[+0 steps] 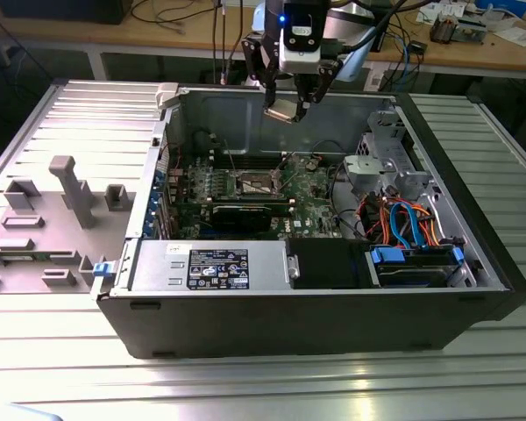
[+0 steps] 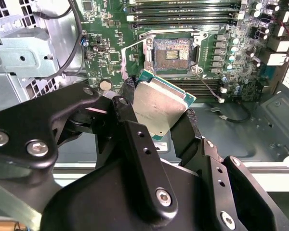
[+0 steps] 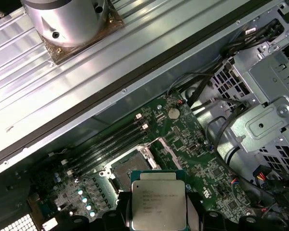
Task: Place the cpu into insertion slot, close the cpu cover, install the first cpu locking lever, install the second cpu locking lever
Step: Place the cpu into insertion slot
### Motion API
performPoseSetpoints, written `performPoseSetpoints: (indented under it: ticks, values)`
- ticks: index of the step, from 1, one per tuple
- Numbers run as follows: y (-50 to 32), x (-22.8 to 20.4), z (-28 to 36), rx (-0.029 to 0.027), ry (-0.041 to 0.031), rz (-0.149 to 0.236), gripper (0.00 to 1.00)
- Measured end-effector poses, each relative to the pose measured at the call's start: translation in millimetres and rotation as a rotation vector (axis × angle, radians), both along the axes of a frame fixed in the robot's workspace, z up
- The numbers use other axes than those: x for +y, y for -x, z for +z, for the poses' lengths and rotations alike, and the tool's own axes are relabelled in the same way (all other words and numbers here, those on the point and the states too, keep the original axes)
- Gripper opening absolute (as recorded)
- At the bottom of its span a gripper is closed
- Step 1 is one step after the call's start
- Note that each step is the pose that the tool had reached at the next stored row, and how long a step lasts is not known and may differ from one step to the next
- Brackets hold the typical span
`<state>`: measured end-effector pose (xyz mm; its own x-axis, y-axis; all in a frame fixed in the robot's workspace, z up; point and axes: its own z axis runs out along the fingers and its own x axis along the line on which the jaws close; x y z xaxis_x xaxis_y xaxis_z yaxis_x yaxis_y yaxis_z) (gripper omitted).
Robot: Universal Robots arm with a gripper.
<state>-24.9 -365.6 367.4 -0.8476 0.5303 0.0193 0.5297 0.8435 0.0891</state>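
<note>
We see the fingers [image 2: 130, 120] closed on two opposite edges of the cpu [image 2: 159, 107], holding it in the air over the open computer case [image 1: 245, 329]. The square chip is tilted, with its metal top facing both wrist views. The insertion slot [image 2: 172, 52] lies uncovered below, apart from it.

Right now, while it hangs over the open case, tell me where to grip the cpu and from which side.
By two opposite edges, coming from the side of its metal top. The cpu is a thin flat square, so the hand pinches its rim, one finger per side, leaving the underside free.
</note>
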Motion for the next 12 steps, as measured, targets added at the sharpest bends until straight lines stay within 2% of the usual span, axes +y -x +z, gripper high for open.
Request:
performPoseSetpoints:
  ticks: [5, 8, 12]
  values:
    - [0.0, 0.0, -0.1, 0.0000, 0.0000, -0.040, 0.55]
    - [0.0, 0.0, -0.2, 0.0000, 0.0001, -0.079, 0.55]
    - [0.0, 0.0, -0.2, 0.0000, 0.0000, -0.086, 0.55]
